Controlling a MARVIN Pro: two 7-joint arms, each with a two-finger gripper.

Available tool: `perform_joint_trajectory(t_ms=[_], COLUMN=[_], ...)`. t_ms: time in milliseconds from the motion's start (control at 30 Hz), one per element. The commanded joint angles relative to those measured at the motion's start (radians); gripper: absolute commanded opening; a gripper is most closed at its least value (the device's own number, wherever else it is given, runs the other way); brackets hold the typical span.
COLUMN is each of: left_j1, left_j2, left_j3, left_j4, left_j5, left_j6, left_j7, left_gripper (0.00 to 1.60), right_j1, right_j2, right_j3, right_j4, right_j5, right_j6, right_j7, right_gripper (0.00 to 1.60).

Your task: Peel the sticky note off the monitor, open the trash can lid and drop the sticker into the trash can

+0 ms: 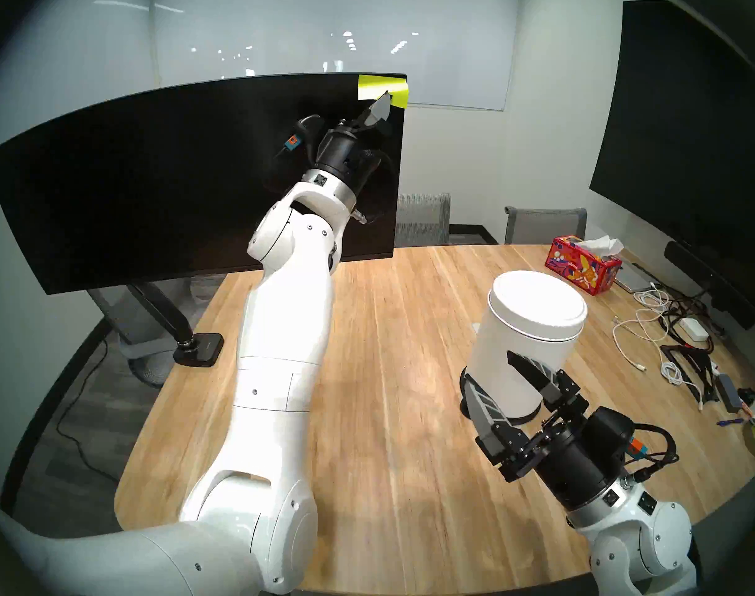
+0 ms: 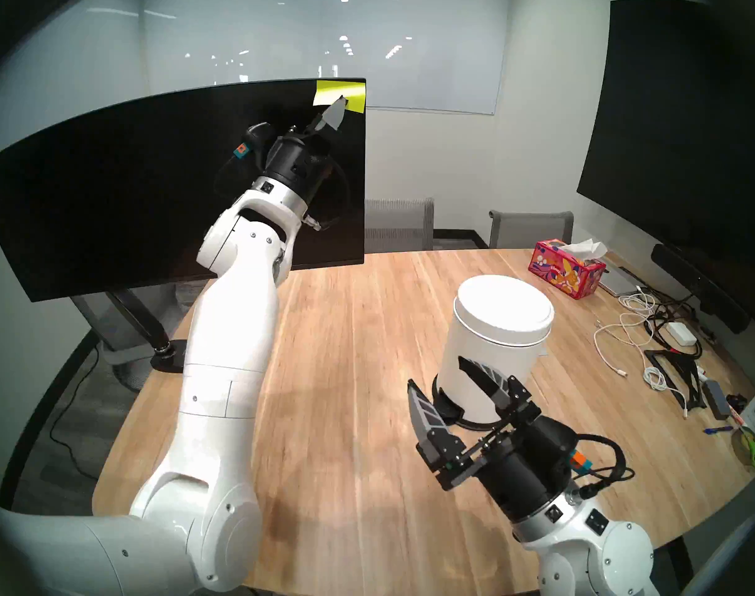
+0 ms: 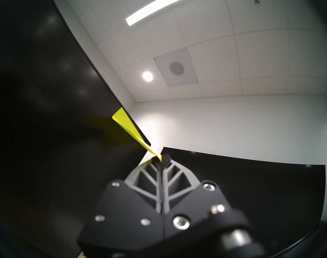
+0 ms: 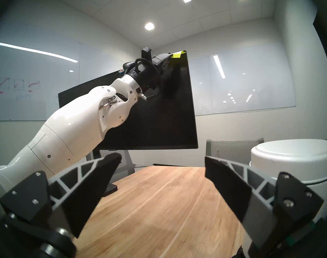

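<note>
Sticky note: top right corner of monitor, lower edge lifting off the glass. Left tool: clamped shut on that edge, reaching up from below. Right tool: wide open, empty, just beside trash can, lid closed, on worktop.
</note>
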Motion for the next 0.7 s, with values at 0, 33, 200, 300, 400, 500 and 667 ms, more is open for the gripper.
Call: perform_joint_trajectory(t_ms=[0,33,200,300,400,500,667], left_j1=[0.09,0.107,0.168,0.196,0.235,0.282,0.376], left_j2=[-0.004,0.001,0.037,0.051,0.071,0.103,0.17], left_j3=[0.033,0.043,0.079,0.083,0.092,0.099,0.095], left_j4=[-0.119,-0.136,-0.203,-0.244,-0.292,-0.328,-0.419], left_j5=[-0.019,-0.021,-0.048,-0.06,-0.056,-0.023,-0.005], left_j6=[0.035,0.039,0.038,0.042,0.054,0.068,0.089], left_j7=[-0.021,-0.028,-0.017,0.005,0.006,-0.021,-0.035], left_gripper=[0.0,0.0,0.0,0.0,0.0,0.0,0.0], right_j1=[0.011,0.012,0.019,0.023,0.026,0.029,0.04], right_j2=[-0.002,-0.002,-0.002,-0.002,-0.002,-0.001,0.003], right_j3=[-0.005,-0.005,-0.006,-0.007,-0.008,-0.009,-0.018], right_j4=[-0.021,-0.02,-0.017,-0.015,-0.014,-0.01,0.0], right_j5=[-0.001,-0.002,-0.002,-0.002,-0.003,-0.006,-0.011], right_j6=[-0.002,-0.002,0.002,0.005,0.007,0.012,0.023], right_j7=[-0.002,-0.002,-0.001,0.0,-0.001,-0.002,-0.003], right_gripper=[1.6,1.6,1.6,1.6,1.6,1.6,1.6])
